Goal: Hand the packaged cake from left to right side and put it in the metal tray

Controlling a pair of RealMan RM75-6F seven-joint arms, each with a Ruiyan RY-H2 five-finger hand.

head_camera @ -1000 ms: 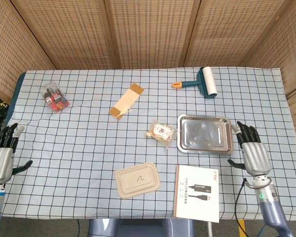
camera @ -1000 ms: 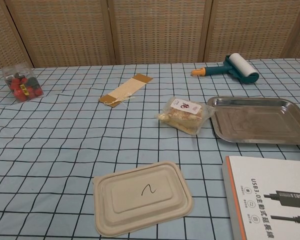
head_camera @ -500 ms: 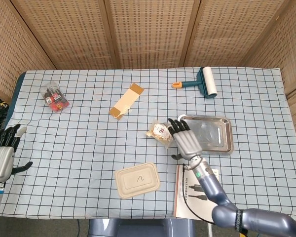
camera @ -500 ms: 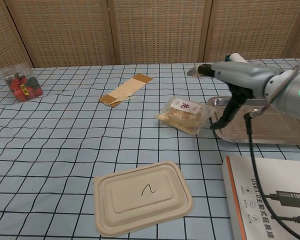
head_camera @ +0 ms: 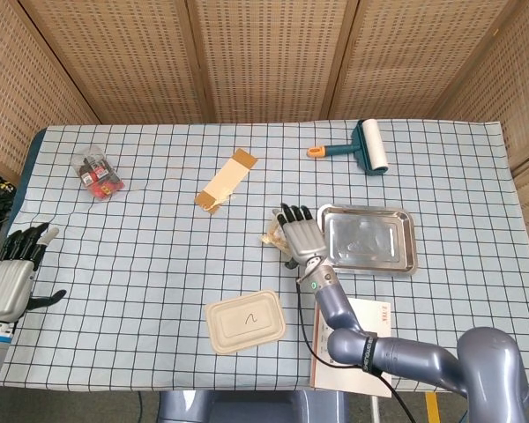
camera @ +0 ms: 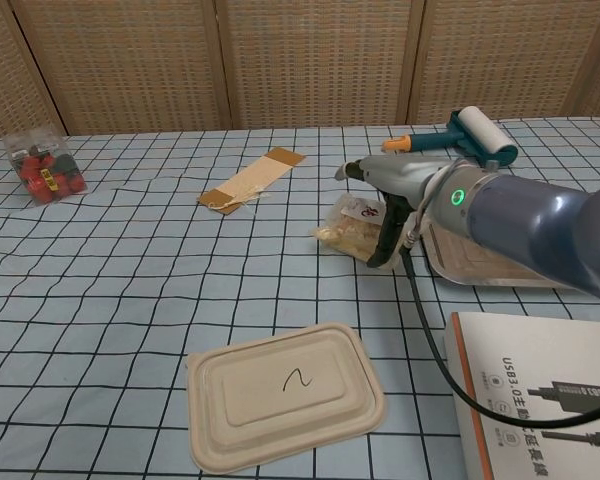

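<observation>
The packaged cake (head_camera: pixel 271 236) lies in a clear wrapper on the checked cloth, just left of the metal tray (head_camera: pixel 370 239). My right hand (head_camera: pixel 301 233) hovers flat over the cake's right half with its fingers spread and pointing away from me. In the chest view the right hand (camera: pixel 384 190) covers the cake (camera: pixel 345 232) from above, a thumb reaching down by the wrapper's right edge. No grip on the wrapper shows. My left hand (head_camera: pixel 11 280) stays at the table's near left corner, fingers apart and holding nothing. The tray has nothing in it.
A teal lint roller (head_camera: pixel 370 145) lies behind the tray. A brown card strip (head_camera: pixel 227 179) and a clear box of red items (head_camera: pixel 97 172) sit further left. A pulp lid (camera: pixel 285 393) and a white USB box (camera: pixel 540 390) lie near the front edge.
My right hand has swung from the right table edge across the tray to just above the cake. The left hand has sunk slightly. The cake has not moved.
</observation>
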